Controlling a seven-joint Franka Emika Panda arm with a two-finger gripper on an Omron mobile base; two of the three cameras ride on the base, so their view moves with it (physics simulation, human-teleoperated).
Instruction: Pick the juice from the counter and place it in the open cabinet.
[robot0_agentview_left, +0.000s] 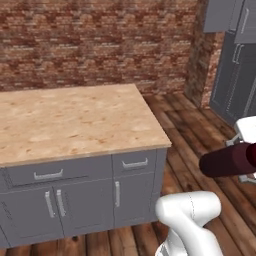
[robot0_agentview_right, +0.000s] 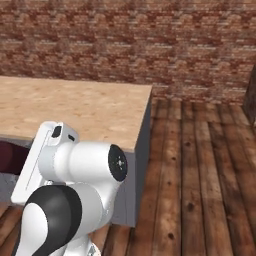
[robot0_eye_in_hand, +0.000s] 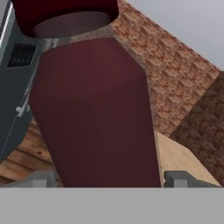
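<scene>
The gripper (robot0_eye_in_hand: 105, 178) clamps the juice (robot0_agentview_left: 227, 160), a maroon bottle carried at the right edge of the frame, clear of the counter (robot0_agentview_left: 70, 120). It looks rigid, light and smooth, best held mid-body. Its long axis lies nearly level, one end toward frame left.

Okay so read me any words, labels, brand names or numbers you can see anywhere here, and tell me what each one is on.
None: no readable text, number or sign.
The juice, held in the hand: plain maroon, no label showing.
The counter and its grey drawer fronts: bare, handles only.
The brick wall and the tall dark cabinets: no signs or markings.
</scene>
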